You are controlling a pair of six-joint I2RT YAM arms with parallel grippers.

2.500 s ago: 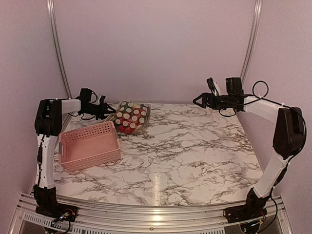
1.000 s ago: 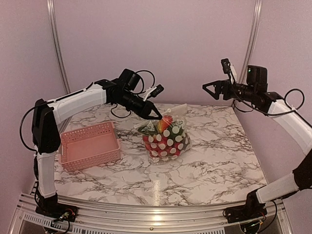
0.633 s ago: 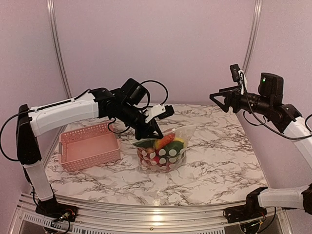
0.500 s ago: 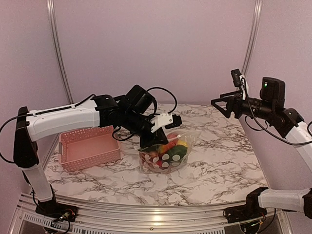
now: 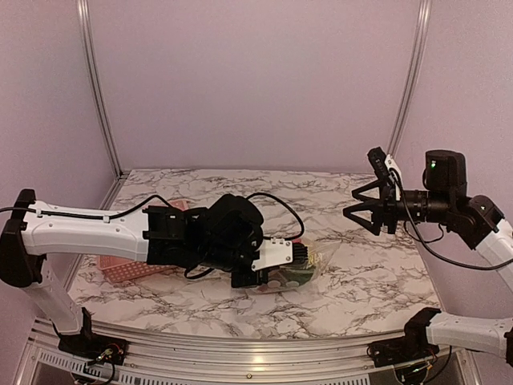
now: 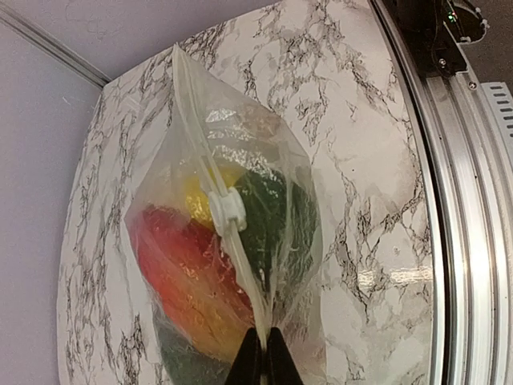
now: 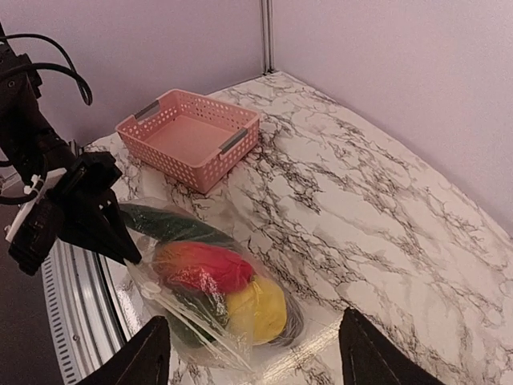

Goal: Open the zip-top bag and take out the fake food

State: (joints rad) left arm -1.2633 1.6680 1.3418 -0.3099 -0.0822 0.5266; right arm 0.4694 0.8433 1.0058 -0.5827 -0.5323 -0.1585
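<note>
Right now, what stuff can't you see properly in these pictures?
Pink basket: top view, the left arm covers most of it.
Zip-top bag: top view, the same arm's wrist hides most of it; left wrist view, the bottom edge cuts off its lower end.
Fake food: pieces overlap behind crinkly plastic in both wrist views, so no sure count.
Zip: open or closed, I cannot tell.

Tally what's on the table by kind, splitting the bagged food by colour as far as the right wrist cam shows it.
Zip-top bag: 1
Pink basket: 1
Red food: 1
Yellow food: 1
Green food: 2 patches showing, which could be one piece; more may be hidden underneath
Total: 6 visible
</note>
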